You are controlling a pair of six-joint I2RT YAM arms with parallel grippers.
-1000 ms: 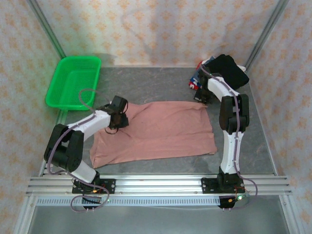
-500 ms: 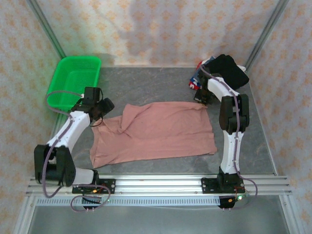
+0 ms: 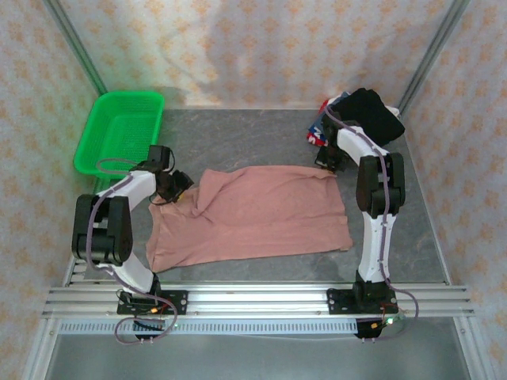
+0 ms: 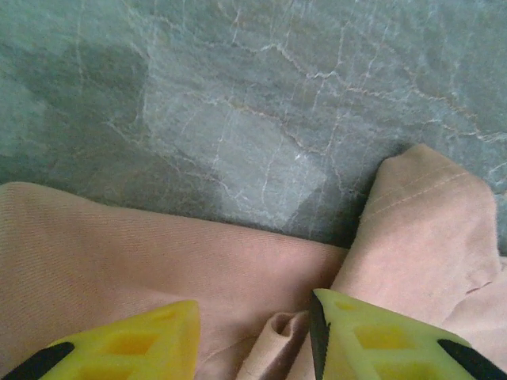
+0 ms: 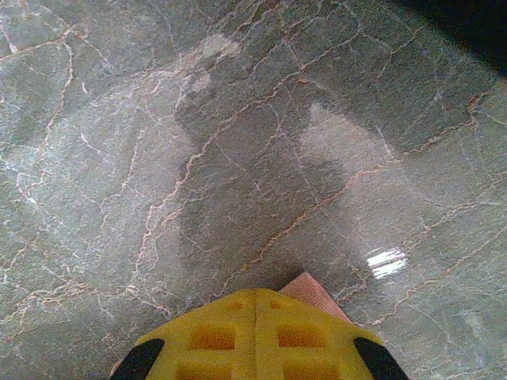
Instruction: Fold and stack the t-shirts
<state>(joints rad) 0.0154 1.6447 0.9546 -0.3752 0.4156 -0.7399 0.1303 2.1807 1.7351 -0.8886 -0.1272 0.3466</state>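
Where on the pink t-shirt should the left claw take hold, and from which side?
Grip the small raised ridge at the far-left corner of the pink t-shirt, coming straight down from above. The left claw sits open astride it. Elsewhere the cloth lies mostly flat on the table, apart from a larger fold just right of the claw.

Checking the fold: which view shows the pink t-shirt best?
Top external: the whole pink t-shirt lies spread out. Left wrist catches a bunched fold at the left gripper; right wrist, one corner under the right gripper.
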